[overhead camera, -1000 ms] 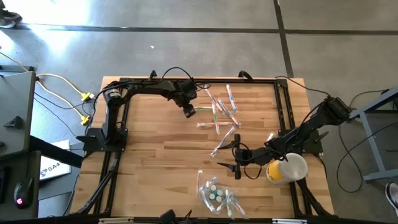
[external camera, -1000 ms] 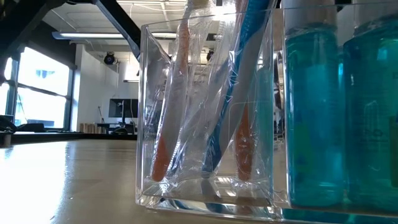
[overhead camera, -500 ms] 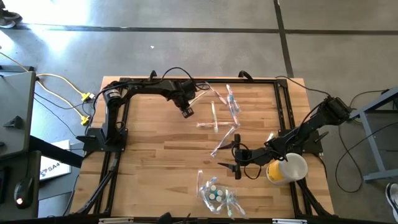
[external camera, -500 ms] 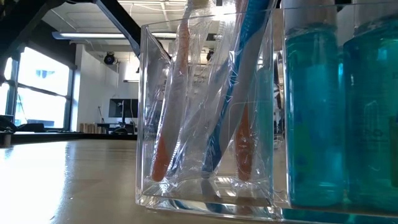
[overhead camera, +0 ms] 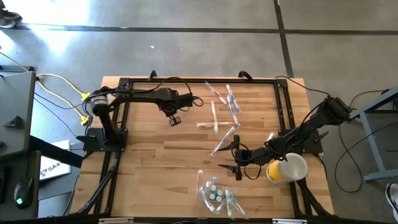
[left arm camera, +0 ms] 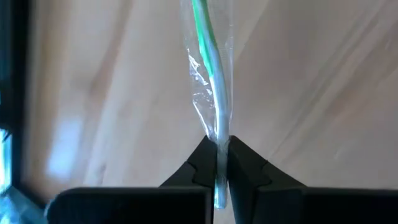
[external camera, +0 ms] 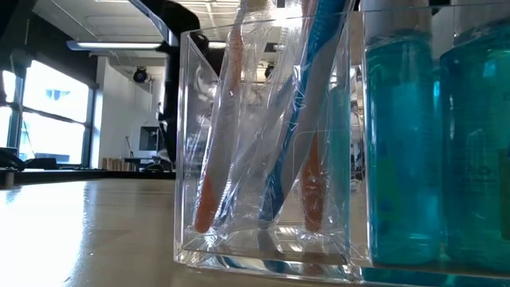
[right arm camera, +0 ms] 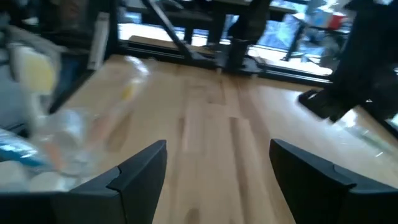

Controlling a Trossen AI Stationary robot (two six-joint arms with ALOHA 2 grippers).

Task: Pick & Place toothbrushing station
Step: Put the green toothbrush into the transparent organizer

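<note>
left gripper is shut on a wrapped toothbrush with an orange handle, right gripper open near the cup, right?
Not quite: the handle is green, not orange. The left wrist view shows the left gripper shut on a wrapped toothbrush with a green handle. The rest holds: in the high view the right gripper stands open beside the cup.

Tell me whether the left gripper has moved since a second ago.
Yes. The left gripper, shut on a green wrapped toothbrush, has pulled back toward its own base, away from the loose toothbrushes mid-table.
</note>
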